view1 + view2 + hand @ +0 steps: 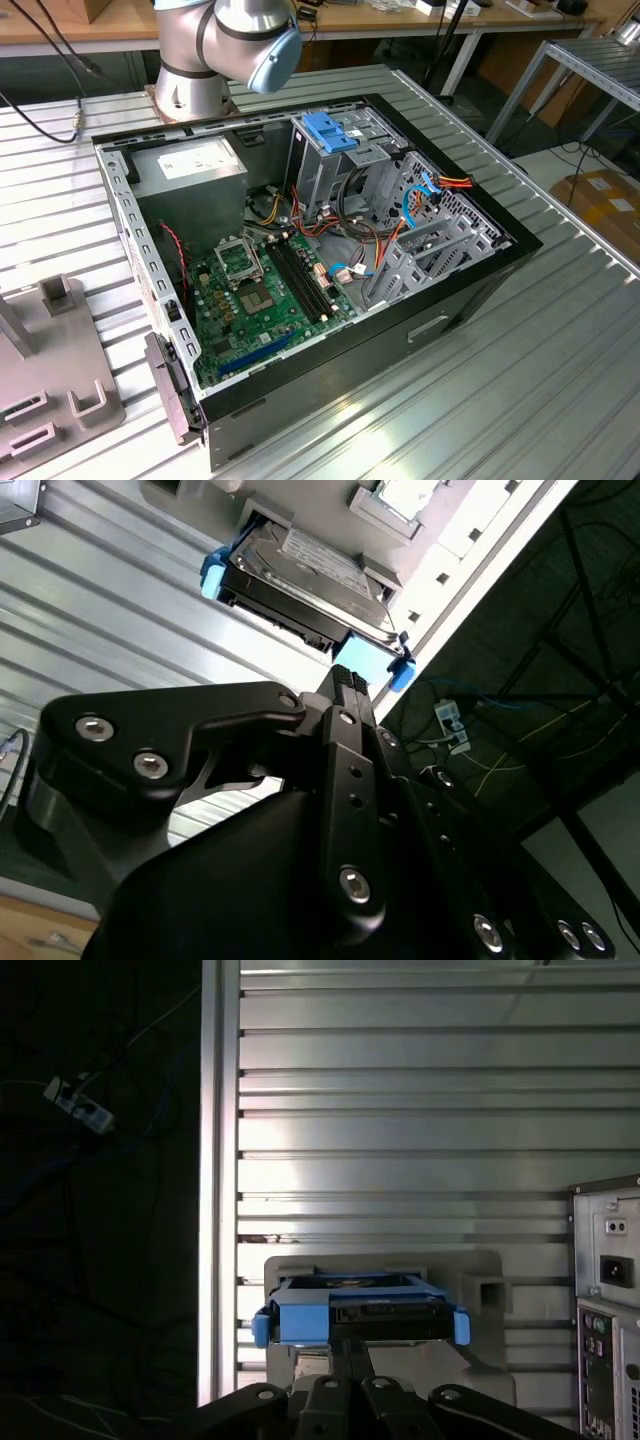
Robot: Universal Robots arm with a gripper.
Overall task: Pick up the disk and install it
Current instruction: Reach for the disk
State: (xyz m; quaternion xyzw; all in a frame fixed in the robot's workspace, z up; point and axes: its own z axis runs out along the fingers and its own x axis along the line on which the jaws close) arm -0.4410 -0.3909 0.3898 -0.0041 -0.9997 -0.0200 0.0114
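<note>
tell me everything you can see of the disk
The disk is a flat rectangular drive with a grey metal top and a white label, framed by a light-blue plastic carrier rail whose ends stick out at both sides. It stands upright, label facing sideways, on a grey fixture on the slatted metal table. The gripper is shut and above the disk; contact is unclear.

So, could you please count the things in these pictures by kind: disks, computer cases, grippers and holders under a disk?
Disk: 1
Computer case: 1
Gripper: 1
Grey holder under the disk: 1
Total: 4
</note>
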